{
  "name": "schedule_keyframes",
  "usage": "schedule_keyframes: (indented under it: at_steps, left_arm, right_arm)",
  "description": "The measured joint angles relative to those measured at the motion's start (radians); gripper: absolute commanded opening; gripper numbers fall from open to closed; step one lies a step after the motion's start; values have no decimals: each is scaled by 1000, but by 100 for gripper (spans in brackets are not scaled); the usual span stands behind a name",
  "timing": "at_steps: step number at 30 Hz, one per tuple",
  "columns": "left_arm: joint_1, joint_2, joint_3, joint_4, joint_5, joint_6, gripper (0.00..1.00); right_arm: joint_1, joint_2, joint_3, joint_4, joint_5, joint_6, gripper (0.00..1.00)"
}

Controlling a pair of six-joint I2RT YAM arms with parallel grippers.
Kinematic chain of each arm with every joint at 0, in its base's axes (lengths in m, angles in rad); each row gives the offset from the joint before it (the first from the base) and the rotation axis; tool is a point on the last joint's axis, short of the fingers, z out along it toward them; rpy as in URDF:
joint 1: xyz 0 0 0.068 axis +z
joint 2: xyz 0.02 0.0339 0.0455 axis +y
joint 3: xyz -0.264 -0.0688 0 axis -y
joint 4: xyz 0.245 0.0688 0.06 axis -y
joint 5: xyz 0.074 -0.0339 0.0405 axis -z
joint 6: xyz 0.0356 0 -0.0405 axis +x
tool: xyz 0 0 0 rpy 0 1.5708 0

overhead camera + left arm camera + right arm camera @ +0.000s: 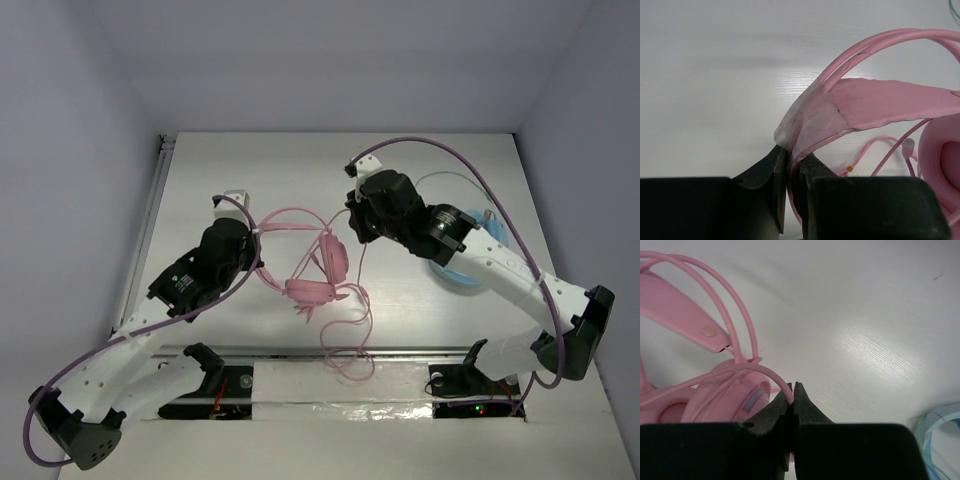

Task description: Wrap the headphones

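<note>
The pink headphones [318,275] hang above mid-table, ear cups together at the centre, thin headband [290,216] arching left. My left gripper [257,232] is shut on the headband; in the left wrist view the band [880,102] runs into the left gripper [792,162]. My right gripper [357,228] is shut on the thin pink cable [360,262], just right of the ear cups. In the right wrist view the cable [760,371] curves over an ear cup [720,400] into the right gripper [792,392]. The rest of the cable [350,345] loops loosely toward the near edge.
Light blue headphones [462,272] with a green cable lie under the right arm at the right; their rim shows in the right wrist view [940,427]. A metal rail [330,352] runs along the near edge. White walls enclose the table.
</note>
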Motion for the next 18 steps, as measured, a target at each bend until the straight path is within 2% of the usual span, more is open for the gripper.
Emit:
schedule_keyframes:
  at_steps: [5, 9, 13, 18]
  left_arm:
    - [0, 10, 39, 7, 69, 7, 0]
    - [19, 11, 43, 36, 158, 6, 0]
    - [75, 20, 44, 74, 281, 4, 0]
    - [172, 32, 44, 138, 445, -17, 0]
  right_arm:
    - [-13, -9, -109, 81, 54, 11, 0]
    - [-38, -71, -270, 210, 42, 42, 9]
    - [-82, -154, -412, 371, -37, 72, 13]
    - [-149, -236, -585, 642, -224, 124, 15]
